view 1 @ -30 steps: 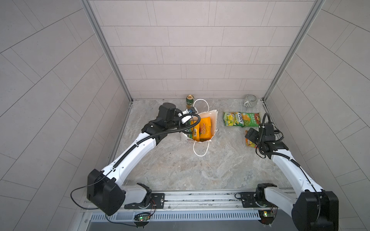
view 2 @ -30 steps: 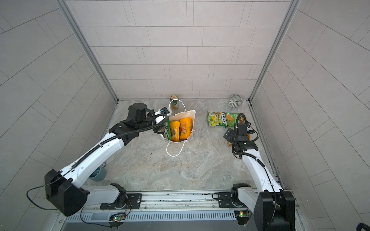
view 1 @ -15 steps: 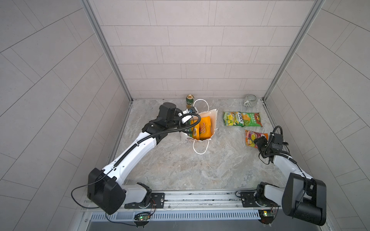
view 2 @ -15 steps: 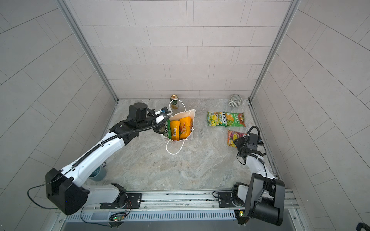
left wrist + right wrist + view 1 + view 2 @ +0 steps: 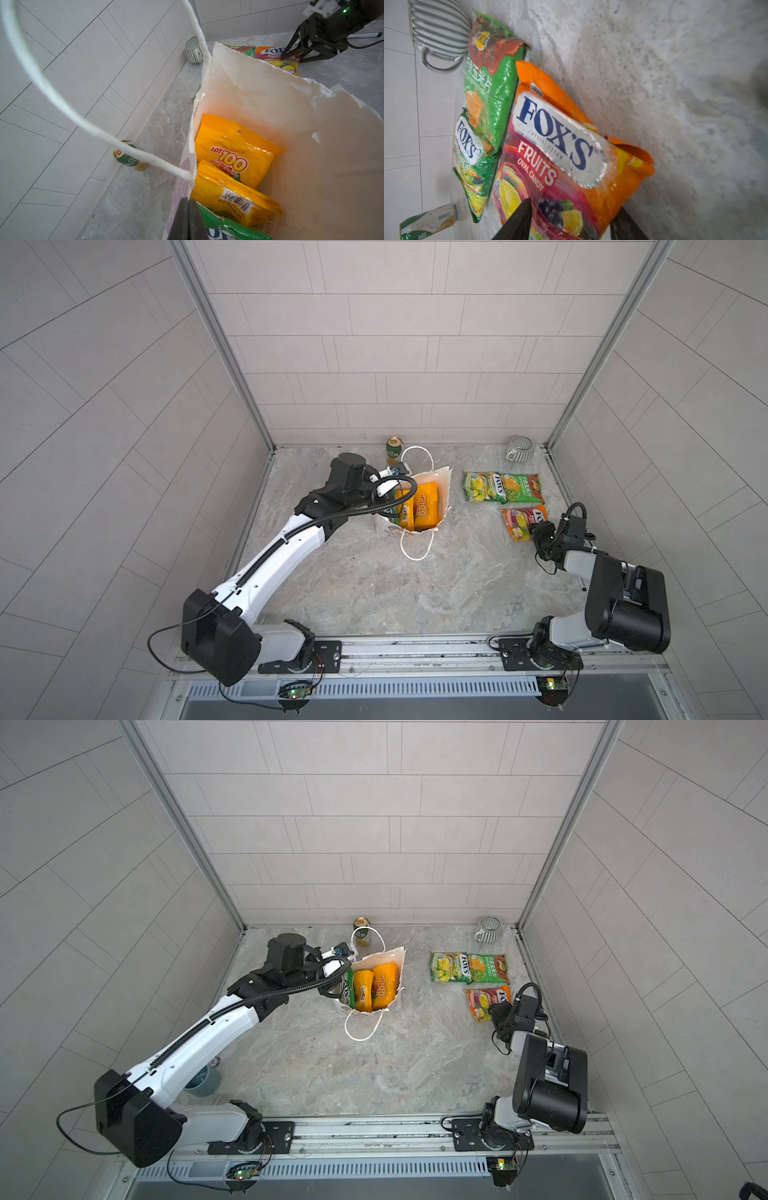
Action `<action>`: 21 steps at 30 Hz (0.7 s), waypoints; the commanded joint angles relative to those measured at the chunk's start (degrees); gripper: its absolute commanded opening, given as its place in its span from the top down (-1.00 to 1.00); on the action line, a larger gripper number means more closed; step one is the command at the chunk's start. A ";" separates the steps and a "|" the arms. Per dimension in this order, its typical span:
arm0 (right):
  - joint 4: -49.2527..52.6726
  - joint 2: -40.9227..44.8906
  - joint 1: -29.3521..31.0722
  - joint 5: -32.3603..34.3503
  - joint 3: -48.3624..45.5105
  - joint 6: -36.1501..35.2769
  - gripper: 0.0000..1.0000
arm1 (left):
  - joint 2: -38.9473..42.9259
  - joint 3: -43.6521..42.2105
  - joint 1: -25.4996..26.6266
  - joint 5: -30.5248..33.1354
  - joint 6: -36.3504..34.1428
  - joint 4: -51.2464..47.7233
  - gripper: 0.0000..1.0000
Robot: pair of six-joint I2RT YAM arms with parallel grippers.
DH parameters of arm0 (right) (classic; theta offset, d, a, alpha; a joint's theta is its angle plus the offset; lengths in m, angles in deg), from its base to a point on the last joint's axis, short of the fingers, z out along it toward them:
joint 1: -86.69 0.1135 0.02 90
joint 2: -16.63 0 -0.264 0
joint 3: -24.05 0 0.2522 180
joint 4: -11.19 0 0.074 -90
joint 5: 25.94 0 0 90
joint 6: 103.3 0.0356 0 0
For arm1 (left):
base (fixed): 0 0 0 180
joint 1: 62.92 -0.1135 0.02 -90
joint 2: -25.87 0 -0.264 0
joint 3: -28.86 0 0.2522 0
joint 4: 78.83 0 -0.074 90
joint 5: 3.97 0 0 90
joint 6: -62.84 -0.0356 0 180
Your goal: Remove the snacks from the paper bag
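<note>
Release is the step in hand, by my reading. The right claw [image 5: 574, 212] stands low over the red packet [image 5: 521, 520], jaws apart astride one end and gripping nothing. The packet lies flat on the counter [image 5: 415, 593] near the right edge. Two green packets [image 5: 503, 488] lie side by side just behind it, toward the back right corner. The bag [image 5: 441, 483] stands upright near the back edge, about midway across. Inside it are two yellow packets [image 5: 234, 153] and a third green one [image 5: 228, 230]. The left claw [image 5: 188, 214] is pinched closed on the bag's rim, holding the mouth open.

To do this well, the right claw should rise straight up before it travels. That way no finger drags the glossy film or shoves the red packet into the green ones. It should then cross to the bag and come down through the mouth from above, clear of the raised cord handle [image 5: 62, 99]. The upper yellow packet is best taken by its top seam. The left claw's grip should be firm and steady, since a light paper bag probably tips or crumples if nudged.
</note>
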 commanded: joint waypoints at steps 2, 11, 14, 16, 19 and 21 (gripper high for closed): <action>-1.81 -3.42 -0.09 -2.16 -1.34 4.33 -0.08 | 1.04 0.15 0.48 -0.24 -0.32 0.24 1.00; 7.92 11.19 -0.02 2.61 -1.68 4.35 -0.34 | 1.21 0.29 0.47 -0.29 -0.25 0.23 1.00; 16.24 19.83 0.92 7.14 1.21 -0.99 -0.36 | 0.89 0.27 0.48 -0.59 -0.05 0.62 1.00; 20.02 21.41 3.01 7.54 4.43 -6.46 -0.21 | 0.61 0.46 0.47 -0.80 0.04 0.75 1.00; 22.52 16.59 11.76 5.10 11.11 -18.74 0.13 | 0.31 0.63 0.51 -1.37 0.29 0.93 1.00; 31.38 11.96 17.25 4.83 17.49 -24.86 0.54 | 0.18 0.46 0.51 -1.46 0.31 1.11 1.00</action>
